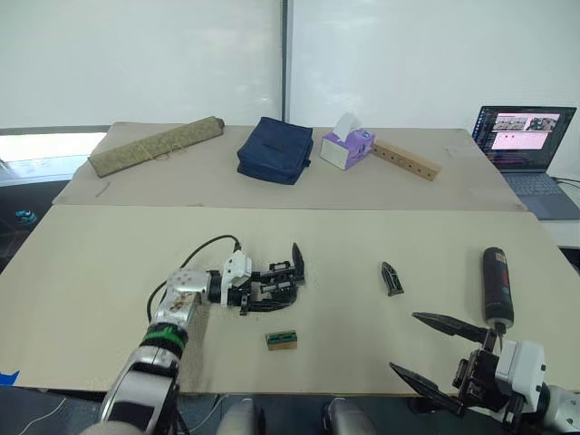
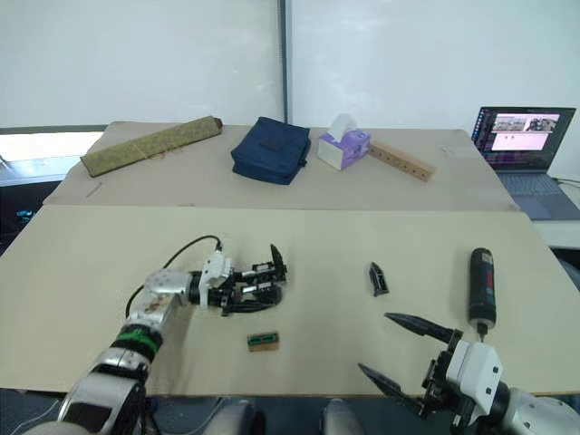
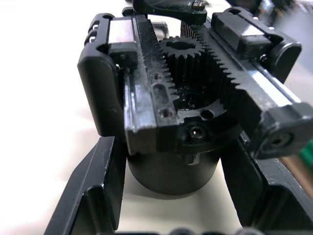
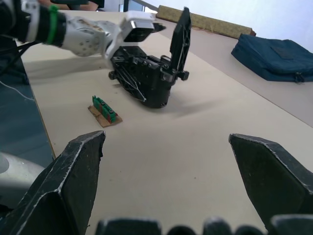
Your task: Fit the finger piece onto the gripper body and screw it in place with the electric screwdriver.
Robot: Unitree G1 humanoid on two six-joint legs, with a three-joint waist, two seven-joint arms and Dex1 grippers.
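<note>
Our left hand (image 1: 263, 288) is clamped on the gripper body (image 1: 276, 283), fingers pinching its round base on both sides; the left wrist view shows the rack rails and centre gear facing the camera. The body lies on the bench (image 1: 91, 272) left of centre, its one fitted finger sticking up. A small green-topped block (image 1: 282, 340) sits just in front of it, not touching.

Our right hand (image 1: 435, 353) is spread wide and holds nothing, hovering low over the near right edge of the bench. The finger piece (image 1: 391, 278) lies loose between the body and the electric screwdriver (image 1: 495, 285), well apart from both. The screwdriver lies with its bit pointing toward us, tip right by the right hand.

We judge the step in hand is picking up the finger piece; it is not fitted yet.

To do it well:
- go past the screwdriver, not into it
- come down over the piece, narrow the spread first, pinch across its thick end, leave the taper free
- keep the left grip firm and the rail face up and reachable
- piece is small and smooth, may skid on the bench if nudged
</note>
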